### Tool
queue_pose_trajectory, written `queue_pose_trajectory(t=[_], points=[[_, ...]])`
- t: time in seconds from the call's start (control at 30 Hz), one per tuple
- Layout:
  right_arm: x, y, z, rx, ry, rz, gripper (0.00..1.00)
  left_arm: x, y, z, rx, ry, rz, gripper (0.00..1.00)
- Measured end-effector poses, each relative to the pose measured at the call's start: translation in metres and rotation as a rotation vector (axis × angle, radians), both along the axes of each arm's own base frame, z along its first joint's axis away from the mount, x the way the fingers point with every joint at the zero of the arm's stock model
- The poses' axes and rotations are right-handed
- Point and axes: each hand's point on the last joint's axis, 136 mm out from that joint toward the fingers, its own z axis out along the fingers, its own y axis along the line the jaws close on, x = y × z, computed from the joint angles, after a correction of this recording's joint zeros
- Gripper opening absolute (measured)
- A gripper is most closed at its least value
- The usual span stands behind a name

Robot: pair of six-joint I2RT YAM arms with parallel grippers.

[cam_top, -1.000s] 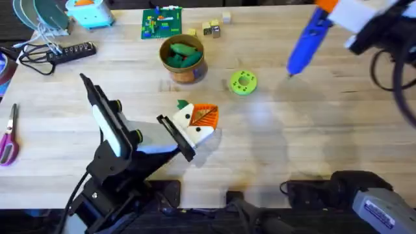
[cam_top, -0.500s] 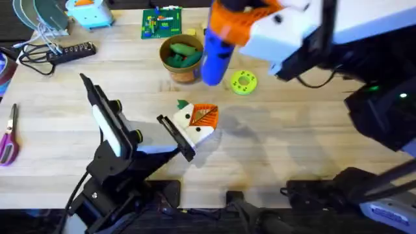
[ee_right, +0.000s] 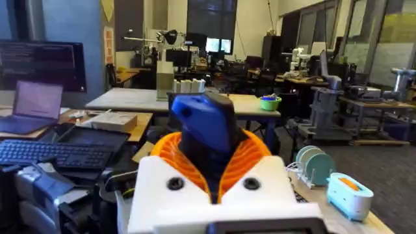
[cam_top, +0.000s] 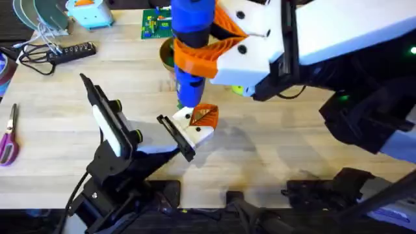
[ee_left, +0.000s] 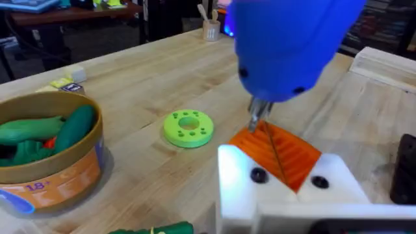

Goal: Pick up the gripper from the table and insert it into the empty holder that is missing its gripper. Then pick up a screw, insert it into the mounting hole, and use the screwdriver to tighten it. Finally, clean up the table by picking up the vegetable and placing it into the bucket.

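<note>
My right gripper (cam_top: 197, 57) is shut on the blue screwdriver (cam_top: 190, 45), which stands upright between its orange pads (ee_right: 250, 156). The screwdriver's metal tip (ee_left: 259, 117) rests at the far edge of the orange ridged gripper (ee_left: 286, 155), which sits in the white holder (ee_left: 240, 188). The holder (cam_top: 198, 132) is at the end of my left arm, on its thin black bar (cam_top: 175, 137). Two dark mounting holes (ee_left: 258, 175) mark the holder's face. The dark-green vegetable (ee_left: 156, 229) lies on the table beside the holder. The bucket (ee_left: 62, 170) holds bigger green toy vegetables.
A lime-green ring disc (ee_left: 188, 128) lies to the right of the bucket and the holder. Scissors (cam_top: 8, 140) lie at the left edge. A power strip (cam_top: 65, 52), a light-blue device (cam_top: 91, 13) and a green board (cam_top: 156, 23) are at the back left.
My right arm has swung from the far right across the table, and the screwdriver has turned upright over the holder. The left arm has not moved.
</note>
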Motion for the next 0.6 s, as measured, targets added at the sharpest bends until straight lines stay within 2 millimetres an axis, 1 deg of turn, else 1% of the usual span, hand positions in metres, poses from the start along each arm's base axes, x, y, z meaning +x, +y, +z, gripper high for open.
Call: queue_pose_trajectory(t=[0.17, 0.37, 0.6], points=[[0.004, 0.000, 0.000, 0.008, 0.054, -0.006, 0.023, 0.000, 0.000, 0.000, 0.000, 0.001, 0.000, 0.006], [0.012, 0.003, -0.007, 0.002, 0.106, -0.018, 0.023, 0.000, 0.000, 0.000, 0.000, 0.001, 0.000, 0.006], [0.014, 0.004, -0.008, 0.002, 0.137, -0.014, 0.023, 0.000, 0.000, 0.000, 0.000, 0.000, 0.000, 0.006]])
